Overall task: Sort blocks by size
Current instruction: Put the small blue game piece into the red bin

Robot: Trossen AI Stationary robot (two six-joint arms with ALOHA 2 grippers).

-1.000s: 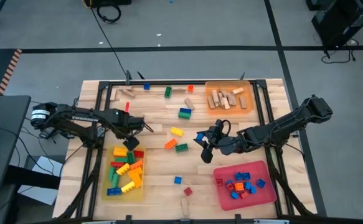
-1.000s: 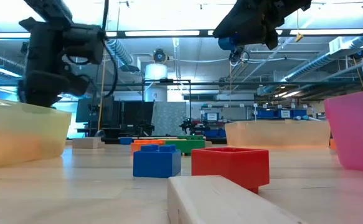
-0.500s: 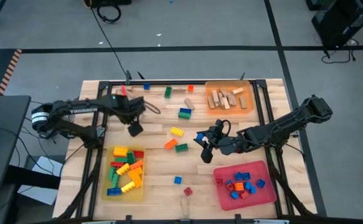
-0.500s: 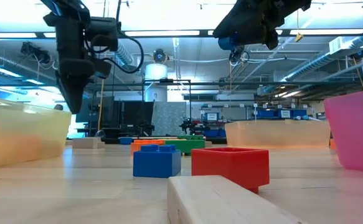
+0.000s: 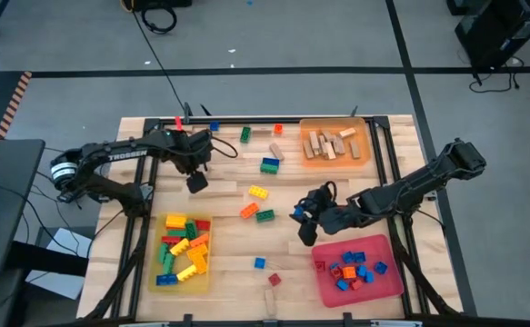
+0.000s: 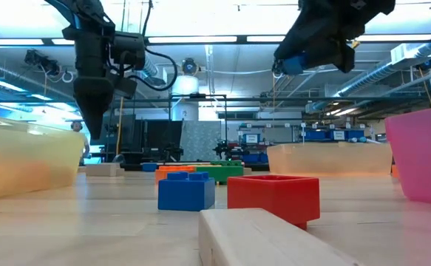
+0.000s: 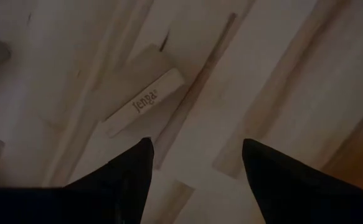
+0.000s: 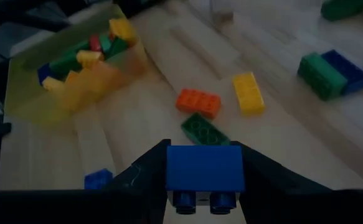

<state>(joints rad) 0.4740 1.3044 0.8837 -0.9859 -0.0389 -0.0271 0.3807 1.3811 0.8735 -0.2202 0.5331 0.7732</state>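
Observation:
My right gripper [image 5: 305, 225] hangs above the table's middle right, shut on a small blue block [image 8: 204, 167], which also shows in the low view as a small blue patch under the right arm [image 6: 292, 63]. My left gripper [image 5: 195, 182] points down over the bare wood at the far left, open and holding nothing. Its fingers [image 7: 131, 168] stand above bare wood beside a tan wooden block [image 7: 142, 103] that lies flat on the table. Loose yellow [image 5: 259, 193], orange [image 5: 248, 210] and green [image 5: 265, 215] blocks lie flat between the two grippers. My right gripper pinches the blue block by two opposite sides [image 8: 169, 169], one finger on each. The fingers slant downward, coming from the table's right. The block is lifted clear of the table, and two round studs [image 8: 198, 200] show on its lower face.
A yellow tray [image 5: 155, 272] of mixed blocks stands near left, an orange tray [image 5: 363, 136] of wooden pieces far right, a red tray [image 5: 387, 282] of small blocks near right. More blocks are scattered: green-blue [image 5: 270, 165], blue [image 5: 260, 263], red [image 5: 274, 279], wooden [image 5: 270, 302].
My left gripper has risen from over the yellow tray's far end and gone toward the table's far edge, rolling about its own axis and staying open. My right gripper has tipped and rolled a little with the blue block still held.

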